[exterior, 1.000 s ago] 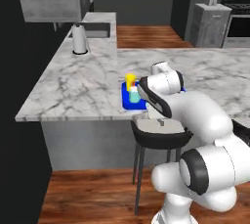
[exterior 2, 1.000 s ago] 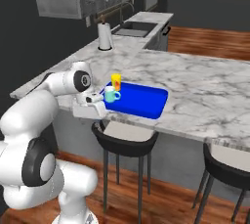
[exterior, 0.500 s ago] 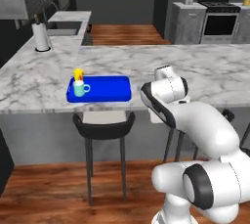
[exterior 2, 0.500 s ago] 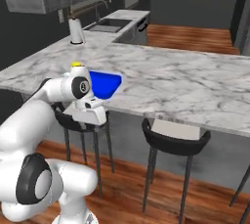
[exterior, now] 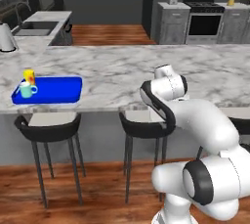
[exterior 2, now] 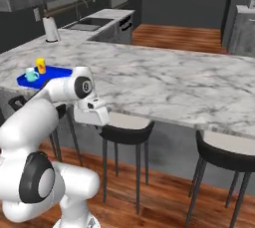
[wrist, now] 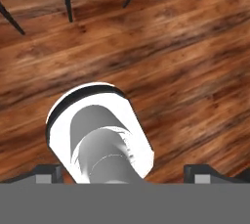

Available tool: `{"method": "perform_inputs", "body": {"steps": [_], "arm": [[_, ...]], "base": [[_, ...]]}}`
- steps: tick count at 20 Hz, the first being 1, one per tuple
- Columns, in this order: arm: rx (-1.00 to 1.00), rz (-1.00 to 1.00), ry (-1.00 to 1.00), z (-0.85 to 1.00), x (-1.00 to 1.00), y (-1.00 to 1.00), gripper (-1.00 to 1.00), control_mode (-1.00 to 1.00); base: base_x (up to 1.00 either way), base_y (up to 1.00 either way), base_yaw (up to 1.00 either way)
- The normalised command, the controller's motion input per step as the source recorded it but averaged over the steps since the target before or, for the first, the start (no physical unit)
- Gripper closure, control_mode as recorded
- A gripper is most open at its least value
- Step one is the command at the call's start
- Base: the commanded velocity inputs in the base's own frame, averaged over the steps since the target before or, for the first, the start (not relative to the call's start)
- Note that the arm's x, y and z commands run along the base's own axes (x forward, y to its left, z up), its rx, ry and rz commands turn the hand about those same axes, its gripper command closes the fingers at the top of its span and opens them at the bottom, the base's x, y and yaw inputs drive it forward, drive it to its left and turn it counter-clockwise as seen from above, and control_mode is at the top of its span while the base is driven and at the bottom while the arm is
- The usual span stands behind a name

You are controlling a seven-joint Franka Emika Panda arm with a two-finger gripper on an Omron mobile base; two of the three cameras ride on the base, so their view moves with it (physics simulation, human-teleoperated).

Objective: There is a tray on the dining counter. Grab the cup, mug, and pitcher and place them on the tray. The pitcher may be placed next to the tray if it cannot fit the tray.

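The gripper (wrist: 124,173) stands spread wide, its two dark fingertips (wrist: 49,173) far apart at the bottom of the hand view, with nothing between them but air above the wooden floor (wrist: 185,71). It holds nothing. The hand points straight down, tucked in front of the dining counter (exterior: 127,74) below its front edge, between two dark stools (exterior: 146,125).

The arm is folded close: from the base it rises, bends at a rounded elbow level with the counter edge, and the wrist turns downward beside that edge. In the right base view the white hand block (exterior 2: 92,111) hangs just under the marble lip, near a stool seat.

Taking the tray (exterior: 56,91) as landmark: it lies near the counter's front edge, well apart from the arm, to its left. The cup (exterior: 29,77) and the mug (exterior: 27,89) both stand on the tray at its left end, the cup behind the mug, close together. The rest of the tray's blue surface is bare. Beyond the tray, toward the far corner of the counter, stands a white cylindrical object (exterior 2: 51,29) next to a sink (exterior 2: 92,22). The counter to the right of the tray is open marble.
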Motion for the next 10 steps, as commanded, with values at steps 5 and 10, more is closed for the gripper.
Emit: {"method": "perform_inputs", "body": {"steps": [5, 10], "arm": [[0.0, 0.0, 0.0, 0.0, 0.0, 0.0, -1.0, 1.0], [0.0, 0.0, 0.0, 0.0, 0.0, 0.0, -1.0, 1.0]], "base": [[0.0, -1.0, 0.0], [0.0, -1.0, 0.0]]}}
